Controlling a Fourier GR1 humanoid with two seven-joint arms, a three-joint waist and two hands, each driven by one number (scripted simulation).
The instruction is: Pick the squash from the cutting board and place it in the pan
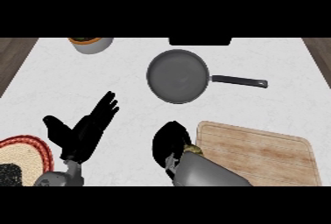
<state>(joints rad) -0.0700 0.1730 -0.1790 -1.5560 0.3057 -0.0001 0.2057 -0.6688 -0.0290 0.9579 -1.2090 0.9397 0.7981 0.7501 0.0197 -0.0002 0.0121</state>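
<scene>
The right hand (169,146) curled round the squash (192,151), just off the cutting board's (258,153) left edge. The left hand (87,129) rested open, fingers straight and together, beside a woven mat (29,151). Farther off sat the pan (177,76), then a potted plant.
</scene>
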